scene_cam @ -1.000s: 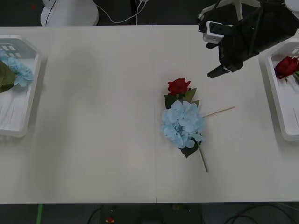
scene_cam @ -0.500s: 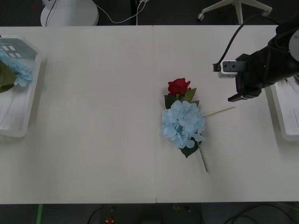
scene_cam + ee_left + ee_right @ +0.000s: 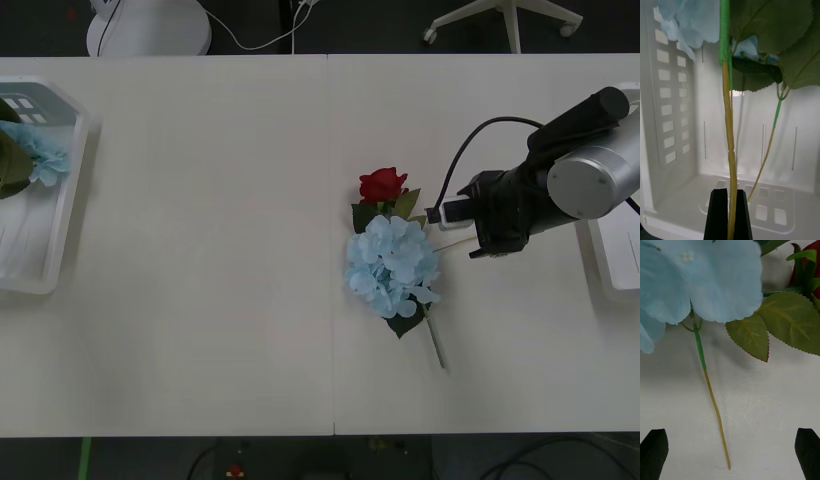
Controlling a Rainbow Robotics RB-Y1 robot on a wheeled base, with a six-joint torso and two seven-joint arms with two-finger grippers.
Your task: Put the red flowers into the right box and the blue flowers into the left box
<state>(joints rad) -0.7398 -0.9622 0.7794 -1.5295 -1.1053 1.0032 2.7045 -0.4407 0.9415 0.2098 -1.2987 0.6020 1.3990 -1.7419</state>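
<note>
Now our right gripper [image 3: 730, 453] sits wide open astride a thin stem [image 3: 717, 416], likely the blue flower's, with red rose lying ahead, touching it; closing may drag both. Left gripper [image 3: 729, 210] pinches blue stem [image 3: 730, 142] over left box [image 3: 673, 180].

Office or lab: white table [image 3: 200, 250], swivel-chair base [image 3: 505, 18], floor cables [image 3: 262, 38].

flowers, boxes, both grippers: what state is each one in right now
red rose: lying on the table, blue bloom against its leaves
blue hydrangea: lying mid-table, not yet boxed
left box: holds blue flowers
right box: mostly hidden behind the arm, contents unclear
right gripper: open, low over the thin stem
left gripper: shut on a yellowish stem above the left box
</note>
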